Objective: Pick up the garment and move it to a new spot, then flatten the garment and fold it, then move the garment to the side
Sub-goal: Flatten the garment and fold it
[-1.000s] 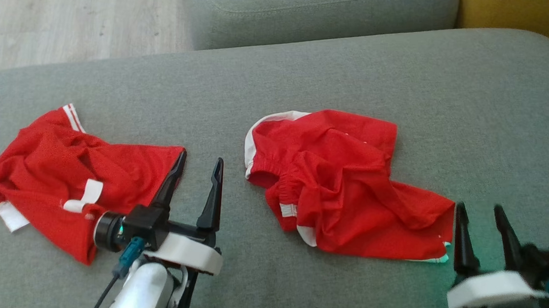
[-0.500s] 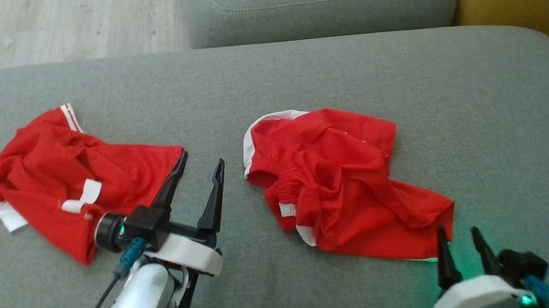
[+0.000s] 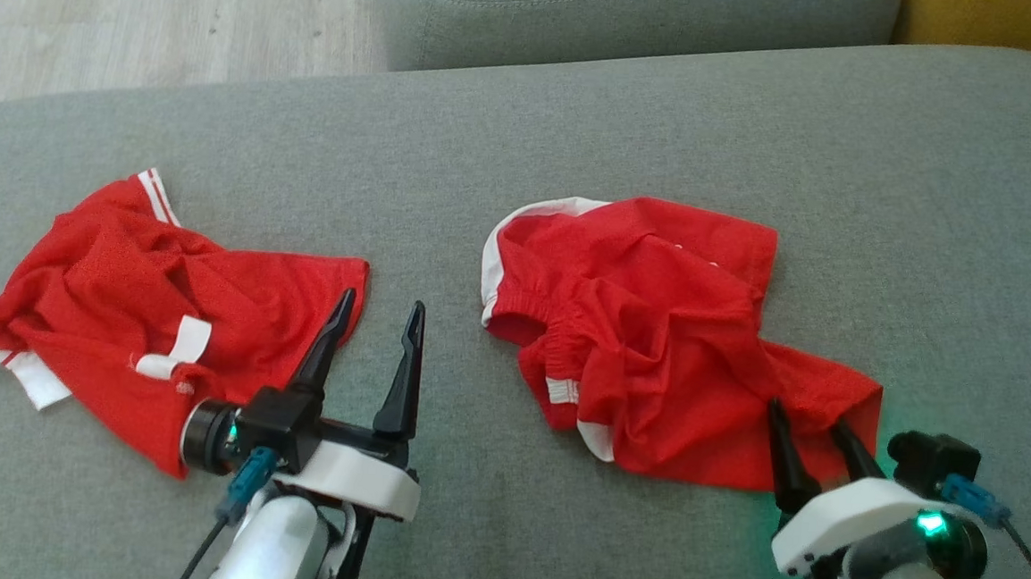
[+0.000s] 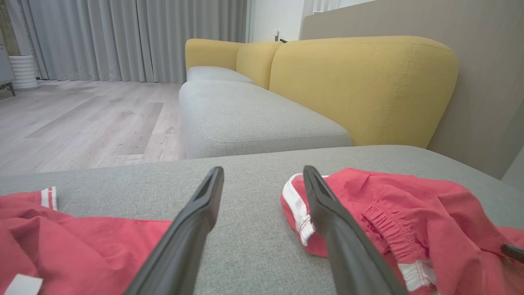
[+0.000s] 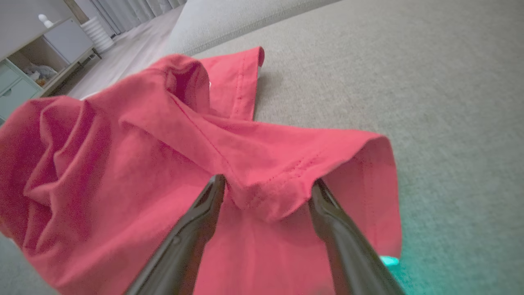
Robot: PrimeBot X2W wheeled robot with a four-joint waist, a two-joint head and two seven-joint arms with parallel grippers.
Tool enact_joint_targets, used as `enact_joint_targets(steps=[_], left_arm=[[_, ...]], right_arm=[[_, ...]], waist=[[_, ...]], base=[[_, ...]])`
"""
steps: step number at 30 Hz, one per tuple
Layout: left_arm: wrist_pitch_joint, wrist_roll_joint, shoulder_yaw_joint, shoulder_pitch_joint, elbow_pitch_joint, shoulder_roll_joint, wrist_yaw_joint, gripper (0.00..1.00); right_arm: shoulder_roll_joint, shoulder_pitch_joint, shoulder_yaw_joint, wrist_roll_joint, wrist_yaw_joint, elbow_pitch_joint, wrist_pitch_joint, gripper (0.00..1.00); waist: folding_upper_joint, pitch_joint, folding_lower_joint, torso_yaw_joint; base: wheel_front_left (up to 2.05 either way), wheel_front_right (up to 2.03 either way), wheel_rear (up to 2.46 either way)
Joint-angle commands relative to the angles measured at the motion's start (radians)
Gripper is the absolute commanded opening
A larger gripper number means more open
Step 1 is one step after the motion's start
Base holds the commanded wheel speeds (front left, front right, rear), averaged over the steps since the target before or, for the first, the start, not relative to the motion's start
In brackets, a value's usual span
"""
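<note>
On the grey sofa cushion [image 3: 579,132], a spare red garment [image 3: 121,301] lay toward the left edge. The left gripper [image 3: 380,308] hung open beside it, unmoved. The red shorts [image 3: 656,334] lay mid-cushion. Within 1 second the right gripper [image 3: 808,415] had advanced, and its open fingers now straddled their near-right hem, so the pickup looked imminent.
</note>
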State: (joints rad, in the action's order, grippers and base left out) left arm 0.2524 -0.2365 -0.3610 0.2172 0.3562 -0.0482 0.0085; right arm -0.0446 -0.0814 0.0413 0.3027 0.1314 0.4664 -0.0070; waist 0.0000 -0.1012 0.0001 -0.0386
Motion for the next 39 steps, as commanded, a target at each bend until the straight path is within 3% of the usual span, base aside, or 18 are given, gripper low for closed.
enact_joint_targets(steps=[1,2,3,4,5,15,26,37,38,39], left_arm=[[0.009,0.008,0.028,0.036,-0.025,-0.002,-0.003,1.00],[0.009,0.010,0.029,0.036,-0.026,-0.002,-0.003,1.00],[0.009,0.011,0.030,0.035,-0.026,-0.002,-0.004,1.00],[0.009,0.011,0.030,0.035,-0.026,-0.002,-0.004,1.00],[0.009,0.012,0.031,0.035,-0.026,-0.002,-0.004,1.00],[0.009,0.016,0.041,0.035,-0.023,-0.003,-0.004,1.00],[0.009,0.013,0.025,0.060,-0.033,-0.003,-0.007,1.00],[0.009,0.000,0.001,0.094,-0.031,-0.002,-0.004,1.00],[0.009,-0.001,-0.001,0.095,-0.030,-0.002,-0.003,1.00],[0.009,-0.002,-0.003,0.096,-0.030,-0.002,-0.002,1.00]], right_arm=[[-0.006,-0.047,0.033,0.012,-0.001,-0.022,-0.028,1.00],[-0.006,-0.059,0.040,0.022,-0.001,-0.015,-0.044,1.00],[-0.006,-0.064,0.042,0.026,-0.001,-0.010,-0.050,0.86],[-0.006,-0.068,0.043,0.030,-0.001,-0.006,-0.055,0.38],[-0.006,-0.073,0.045,0.033,-0.001,-0.003,-0.063,0.00],[-0.024,-0.102,-0.022,0.005,-0.001,-0.061,-0.108,0.00],[-0.030,-0.163,-0.184,-0.075,-0.001,-0.153,0.011,0.00],[-0.036,-0.312,-0.326,-0.213,-0.001,-0.023,0.125,0.00],[-0.038,-0.329,-0.346,-0.229,-0.001,-0.002,0.122,0.04],[-0.045,-0.341,-0.361,-0.258,-0.001,0.016,0.115,0.76]], waist=[[0.0000,-0.003,-0.0001,0.002],[0.0000,-0.005,-0.0001,0.002],[0.0000,-0.006,-0.0001,0.002],[0.0000,-0.006,-0.0001,0.002],[0.0000,-0.006,-0.0001,0.002],[0.0000,0.006,-0.0001,-0.006],[0.0000,-0.035,-0.0001,0.023],[0.0000,-0.077,-0.0001,0.071],[0.0000,-0.078,-0.0001,0.072],[0.0000,-0.079,-0.0001,0.074]], base=[[0.00,0.00,0.00],[0.00,0.00,0.00],[0.00,0.00,0.00],[0.00,0.00,0.00],[0.00,0.00,0.00],[0.00,0.00,0.00],[0.00,0.00,0.00],[0.00,0.00,0.00],[0.00,0.00,0.00],[0.00,0.00,0.00]])
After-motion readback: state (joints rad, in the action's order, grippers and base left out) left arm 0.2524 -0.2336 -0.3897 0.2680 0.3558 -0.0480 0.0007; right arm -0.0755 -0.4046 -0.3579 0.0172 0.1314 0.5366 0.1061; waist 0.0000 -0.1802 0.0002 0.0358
